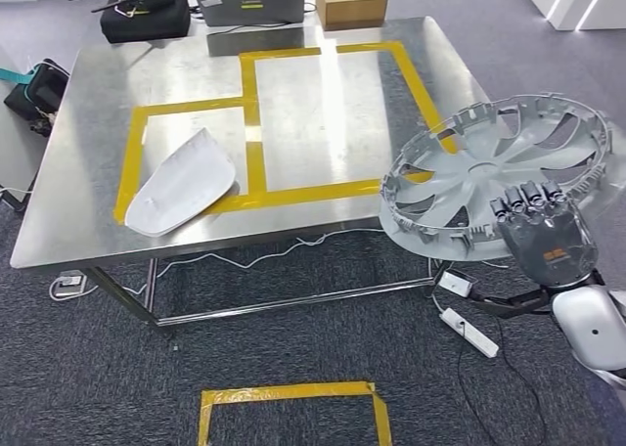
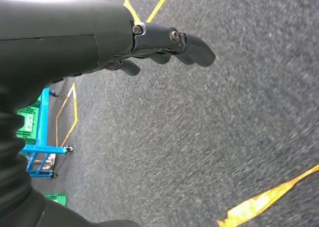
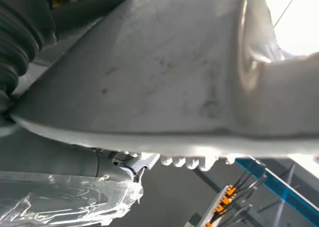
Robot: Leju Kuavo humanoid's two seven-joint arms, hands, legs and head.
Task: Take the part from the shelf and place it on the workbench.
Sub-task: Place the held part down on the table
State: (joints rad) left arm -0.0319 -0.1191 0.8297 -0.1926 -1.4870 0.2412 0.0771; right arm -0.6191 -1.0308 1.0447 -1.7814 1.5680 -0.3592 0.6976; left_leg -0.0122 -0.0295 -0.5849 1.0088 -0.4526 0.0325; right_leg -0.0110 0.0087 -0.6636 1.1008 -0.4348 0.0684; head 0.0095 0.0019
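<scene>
Carry step: right hand [image 1: 545,233] grips wheel cover [image 1: 496,172] by its rim; next, lower onto workbench [image 1: 88,153] ahead-left.

The head view looks down on the workbench [image 1: 221,84]; both wrist views sit close behind their hands.

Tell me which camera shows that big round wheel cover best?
The head view: the whole wheel cover shows, held by the right hand. The right wrist view shows just its grey surface close up; the left wrist view looks at floor.
</scene>
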